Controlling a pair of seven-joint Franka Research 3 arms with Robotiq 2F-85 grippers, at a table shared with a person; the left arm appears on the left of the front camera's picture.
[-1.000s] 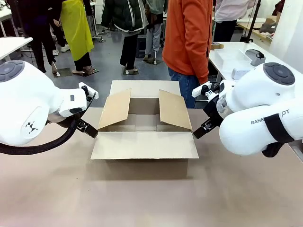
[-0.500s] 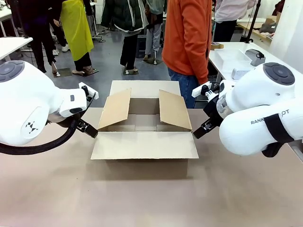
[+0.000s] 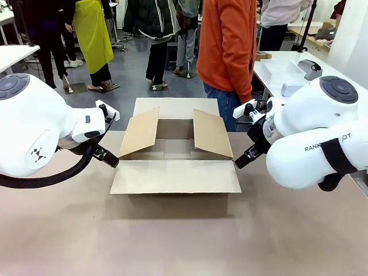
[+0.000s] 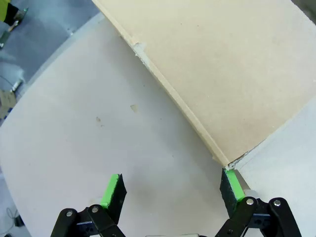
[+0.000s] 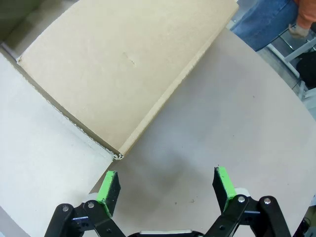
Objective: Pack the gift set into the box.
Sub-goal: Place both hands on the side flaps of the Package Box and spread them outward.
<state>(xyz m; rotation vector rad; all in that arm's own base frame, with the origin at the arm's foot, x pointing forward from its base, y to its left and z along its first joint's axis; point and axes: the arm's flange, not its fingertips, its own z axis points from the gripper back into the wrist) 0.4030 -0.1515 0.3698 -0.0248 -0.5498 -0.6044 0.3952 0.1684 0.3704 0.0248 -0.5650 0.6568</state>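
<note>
Bright even overhead light; soft shadows under box (image 3: 175, 172); sharp focus; wrist views fisheye-curved.

Box (image 3: 175, 176) floor partly behind its raised flaps

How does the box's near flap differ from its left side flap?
The near flap lies folded out flat toward the robot; the left side flap stands raised at a slant. The near flap spans the box's long side; the left side flap hinges on the short side. Both are plain brown cardboard.
</note>
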